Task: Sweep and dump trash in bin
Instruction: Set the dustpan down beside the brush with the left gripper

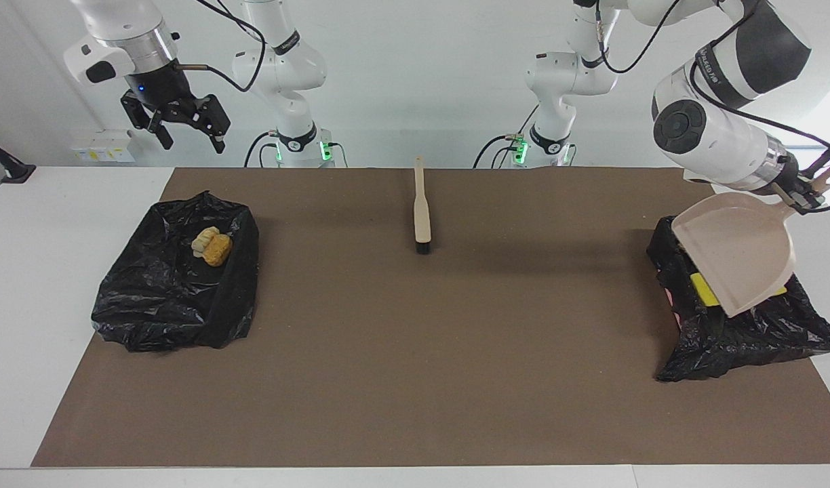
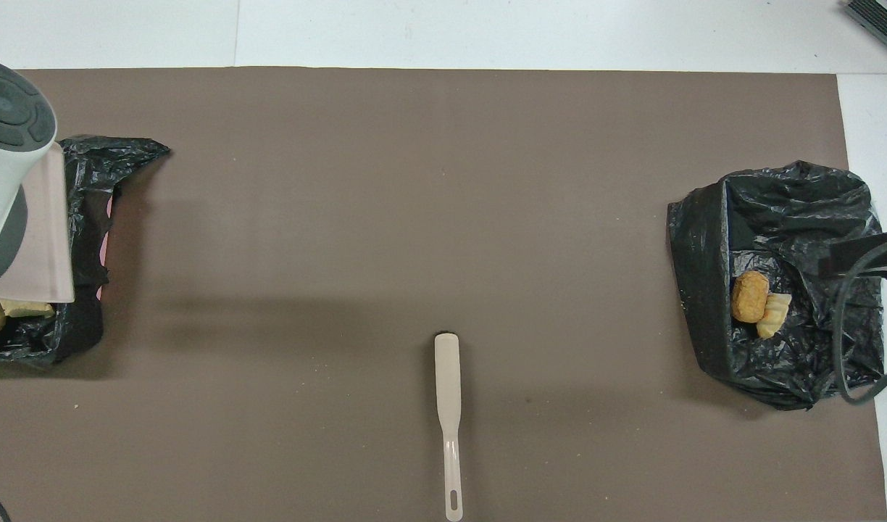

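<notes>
the beige dustpan point(image 1: 737, 254) is held by its handle in the clenched left gripper point(image 1: 805, 193) and is tipped steeply, mouth down, over the black-lined bin point(image 1: 740, 332) at the left arm's end of the table, evidently so that whatever is on it slides off into the liner. a yellow sponge piece point(image 1: 704, 290) is seen just under the pan's lower edge, inside that bin, and tan chunks point(image 2: 9, 312) are glimpsed in the same bin from overhead; most of the bin's contents are hidden by the pan. the orange and tan pieces point(image 1: 212, 247) are lodged in the other bin point(image 1: 178, 285) at the right arm's end. the right gripper point(image 1: 178, 125) is parked high near that bin, fingers spread and empty, and the arm waits. the brush point(image 1: 422, 210) is left lying flat mid-table, bristles pointing away from the robots, touched by nothing. no loose trash is seen on the brown mat point(image 1: 415, 379), so the dumping is judged close to complete.
</notes>
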`<action>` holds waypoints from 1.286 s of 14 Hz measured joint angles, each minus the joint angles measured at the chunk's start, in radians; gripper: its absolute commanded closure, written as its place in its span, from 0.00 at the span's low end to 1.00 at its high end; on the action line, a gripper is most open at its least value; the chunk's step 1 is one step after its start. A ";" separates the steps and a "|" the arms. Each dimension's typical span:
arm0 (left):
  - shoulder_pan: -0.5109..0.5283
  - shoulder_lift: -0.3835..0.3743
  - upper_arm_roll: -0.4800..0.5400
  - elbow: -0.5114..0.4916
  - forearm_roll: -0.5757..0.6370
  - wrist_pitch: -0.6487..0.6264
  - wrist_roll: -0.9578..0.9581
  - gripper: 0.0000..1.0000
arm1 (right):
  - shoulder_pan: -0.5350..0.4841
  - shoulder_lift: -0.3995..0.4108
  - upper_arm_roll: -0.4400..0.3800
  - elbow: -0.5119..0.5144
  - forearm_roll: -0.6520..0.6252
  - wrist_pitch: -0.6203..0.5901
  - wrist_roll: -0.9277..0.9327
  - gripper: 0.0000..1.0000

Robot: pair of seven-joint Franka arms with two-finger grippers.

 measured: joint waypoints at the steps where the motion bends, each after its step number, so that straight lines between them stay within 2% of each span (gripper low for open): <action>1: -0.015 -0.003 0.000 -0.004 -0.064 -0.009 -0.036 1.00 | 0.000 0.000 0.000 0.000 0.000 0.001 -0.005 0.00; 6: -0.088 -0.026 -0.003 -0.035 -0.438 -0.048 -0.451 1.00 | 0.000 0.000 0.000 -0.001 -0.025 0.001 -0.008 0.00; 9: -0.110 -0.054 -0.002 -0.072 -0.619 -0.048 -0.684 1.00 | 0.000 0.000 -0.001 -0.001 -0.023 0.002 -0.008 0.00; 13: -0.202 -0.067 -0.005 -0.075 -0.775 -0.006 -1.021 1.00 | 0.000 0.000 0.000 -0.001 -0.023 0.002 -0.008 0.00; 18: -0.343 -0.061 -0.008 -0.075 -0.892 0.022 -1.256 1.00 | 0.000 0.000 0.000 -0.001 -0.023 0.002 -0.008 0.00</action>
